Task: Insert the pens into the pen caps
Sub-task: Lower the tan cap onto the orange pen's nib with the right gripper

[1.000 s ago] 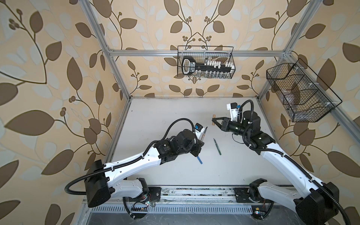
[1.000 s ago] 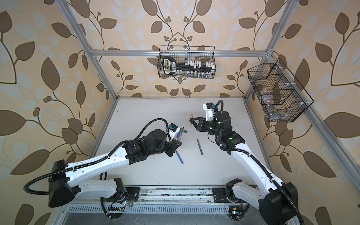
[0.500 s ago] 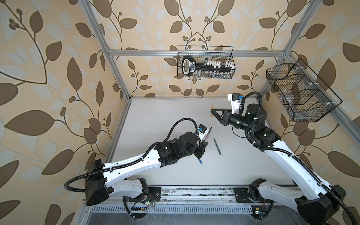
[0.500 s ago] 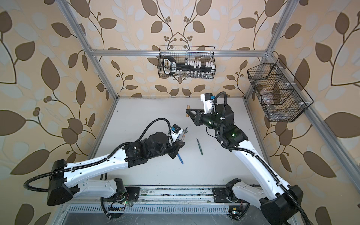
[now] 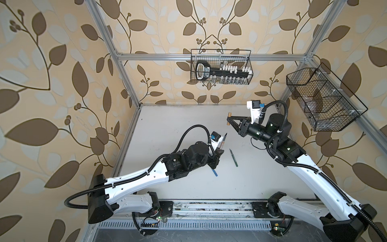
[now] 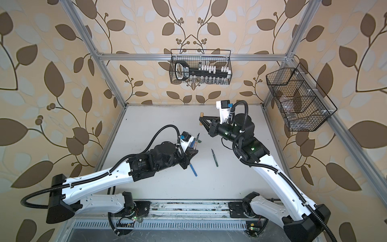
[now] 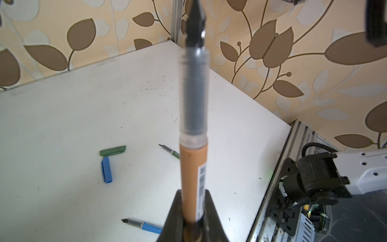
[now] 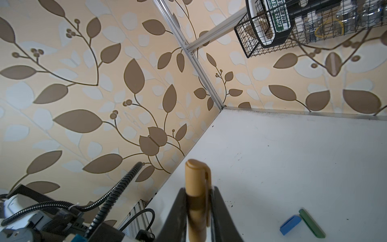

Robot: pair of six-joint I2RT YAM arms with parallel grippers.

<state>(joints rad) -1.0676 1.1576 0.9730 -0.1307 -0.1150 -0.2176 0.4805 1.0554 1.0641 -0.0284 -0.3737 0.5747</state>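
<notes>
**Orange pen and cap both in the air, not yet joined.**
The left claw (image 7: 193,202) grips the slim orange-brown felt-tip pen (image 5: 224,141) by its barrel, dark tip up, and has edged toward the middle. The blue-barrelled pen (image 5: 214,172) and dark green pen (image 5: 233,158) lie on the white tabletop (image 5: 167,125), the stubby blue cap (image 7: 106,169) and green cap (image 7: 113,151) nearby. The right claw (image 5: 229,119), clamped on the short orange-brown plastic cap (image 8: 196,178), has lifted and drawn back. Tip and cap are apart and need aligning.

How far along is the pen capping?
None capped yet. In hand: the left gripper holds the orange pen, the right gripper the orange cap, apart. Left: joining them, then the blue pen, green pen, blue cap and green cap on the table.
</notes>
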